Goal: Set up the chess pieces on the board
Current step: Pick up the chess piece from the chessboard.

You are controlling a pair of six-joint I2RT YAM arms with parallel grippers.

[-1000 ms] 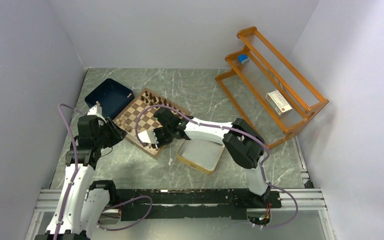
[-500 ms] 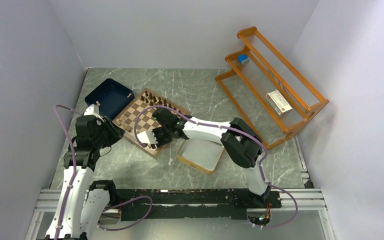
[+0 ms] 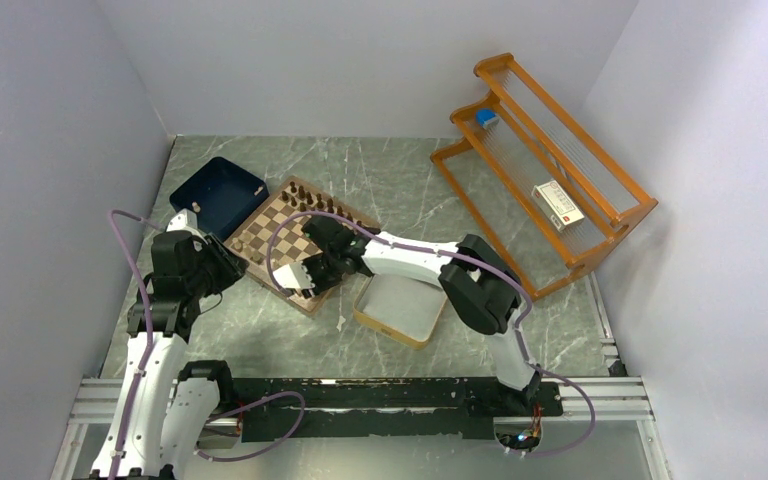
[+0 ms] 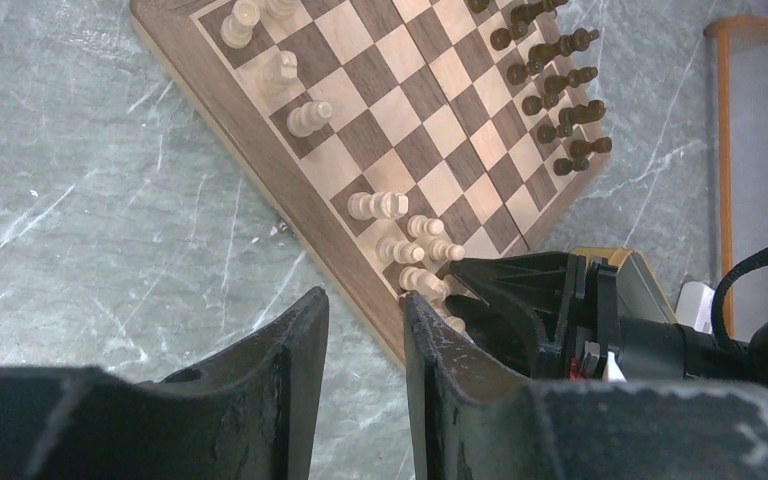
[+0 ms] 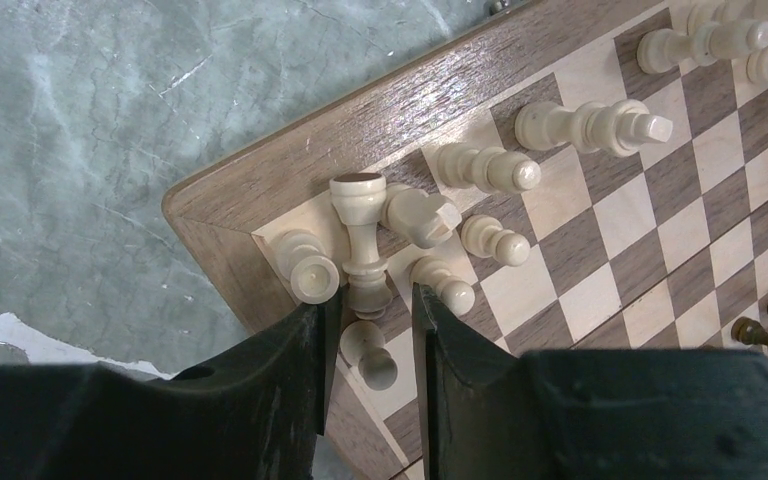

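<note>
Caution: straddling pale pawn, lower centre of frame, with right gripper narrowly parted; grip unconfirmed. Treating chess pieces as probably light, slick, easily toppled; pinching low at the waist. Working beyond at crowded board corner, mid-frame.

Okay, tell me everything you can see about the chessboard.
The board is square and wooden, checkered light and dark brown inside a thick brown rim. It lies flat on the marbled table. Dark pieces line one edge; pale pieces stand along the opposite edge, bunched at one corner, one looks toppled. The right gripper hangs over that corner.
</note>
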